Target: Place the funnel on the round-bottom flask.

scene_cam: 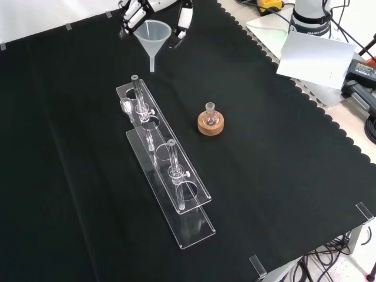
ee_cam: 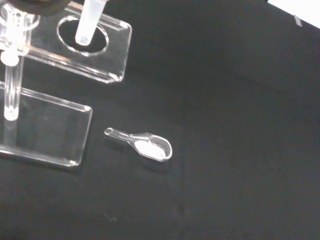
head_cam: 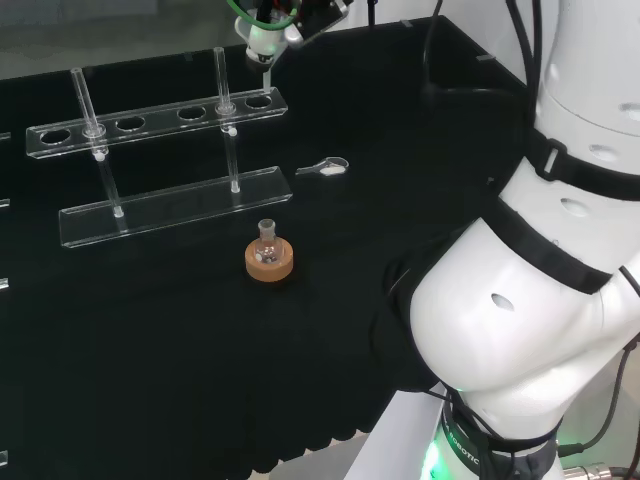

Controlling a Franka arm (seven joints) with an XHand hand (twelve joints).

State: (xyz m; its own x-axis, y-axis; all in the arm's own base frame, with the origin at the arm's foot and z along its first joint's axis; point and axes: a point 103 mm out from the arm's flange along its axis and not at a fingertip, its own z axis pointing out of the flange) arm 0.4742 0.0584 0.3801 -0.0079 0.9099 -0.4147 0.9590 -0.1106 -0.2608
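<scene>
A clear funnel [scene_cam: 153, 32] hangs in the air at the top of the front view, stem pointing down. The hand [scene_cam: 138, 13] is shut on it, fingers on both sides of the cone. In the head view the hand [head_cam: 262, 30] is at the far edge of the cloth, with the funnel stem [head_cam: 265, 72] just above the rack's right end. The wrist view has the funnel stem [ee_cam: 89, 22] over a rack hole. The small round-bottom flask [head_cam: 266, 238] [scene_cam: 210, 111] stands upright on a cork ring [head_cam: 269, 262] [scene_cam: 211, 125] mid-cloth, well apart from the hand.
A clear two-tier test-tube rack [head_cam: 160, 125] [scene_cam: 167, 170] [ee_cam: 75, 55] with two clear support posts stands between the hand and the cloth's left in the head view. A small clear scoop [head_cam: 325, 167] [ee_cam: 145, 145] with white powder lies near the rack's end. The arm's white links [head_cam: 540, 260] stand at right.
</scene>
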